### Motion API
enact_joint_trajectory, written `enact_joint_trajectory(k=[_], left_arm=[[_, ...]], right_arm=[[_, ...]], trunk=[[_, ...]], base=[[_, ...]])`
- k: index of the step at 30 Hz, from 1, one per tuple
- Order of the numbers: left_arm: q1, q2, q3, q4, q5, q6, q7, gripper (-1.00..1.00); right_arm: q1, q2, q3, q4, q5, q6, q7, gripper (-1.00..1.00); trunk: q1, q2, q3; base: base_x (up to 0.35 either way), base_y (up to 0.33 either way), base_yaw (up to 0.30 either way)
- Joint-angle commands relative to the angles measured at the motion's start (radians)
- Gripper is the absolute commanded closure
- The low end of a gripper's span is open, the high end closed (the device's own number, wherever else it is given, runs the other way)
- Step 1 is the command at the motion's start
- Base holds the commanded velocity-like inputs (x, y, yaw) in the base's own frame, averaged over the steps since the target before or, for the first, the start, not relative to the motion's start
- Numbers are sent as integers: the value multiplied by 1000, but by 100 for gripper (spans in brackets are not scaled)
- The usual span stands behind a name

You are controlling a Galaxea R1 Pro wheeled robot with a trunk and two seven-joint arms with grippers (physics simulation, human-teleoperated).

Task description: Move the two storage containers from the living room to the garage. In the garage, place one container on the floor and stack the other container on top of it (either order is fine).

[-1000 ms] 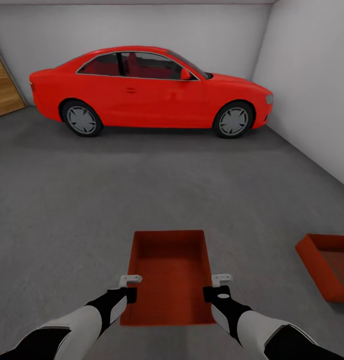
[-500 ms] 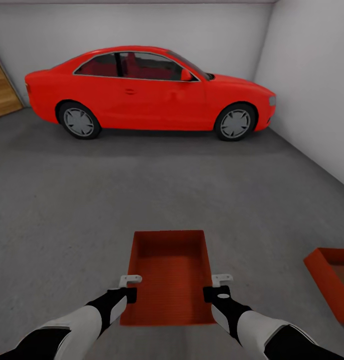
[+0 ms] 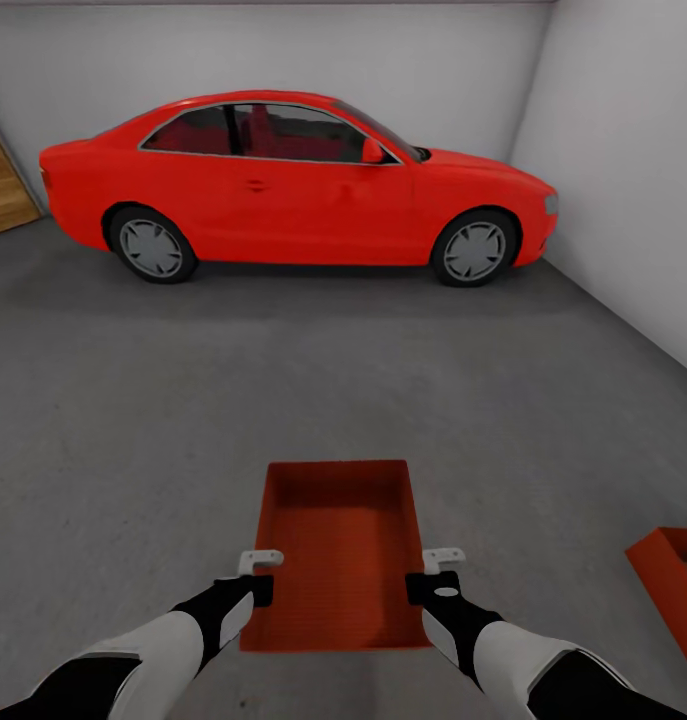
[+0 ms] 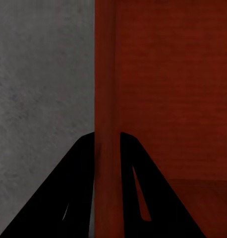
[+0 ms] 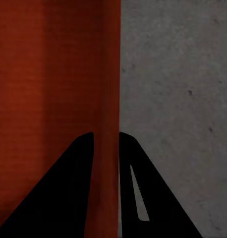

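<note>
Head view: carried container pinched by left gripper and right gripper on 2 side walls; second container lay right (right arm nearer), on floor.

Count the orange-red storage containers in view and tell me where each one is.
2. One container is held out in front between the left gripper and right gripper; the second container sits on the floor to the right, cut off by the frame edge.

Held container before car; second container seemingly right.
</note>
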Motion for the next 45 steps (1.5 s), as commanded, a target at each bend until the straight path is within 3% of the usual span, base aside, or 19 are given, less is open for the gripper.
enact_joint_trajectory(k=[1,35,45], left_arm=[[0,17,-30,-5,-12,-23,9,100],[0,18,-30,-6,-12,-23,9,100],[0,18,-30,-6,-12,-23,9,100]], right_arm=[[0,0,2,10,-24,-5,-3,100],[0,1,2,10,-24,-6,-3,100],[0,0,2,10,-24,-6,-3,100]], trunk=[[1,0,-1],[1,0,-1],[1,0,-1]], base=[[322,0,0],[321,0,0],[49,0,0]])
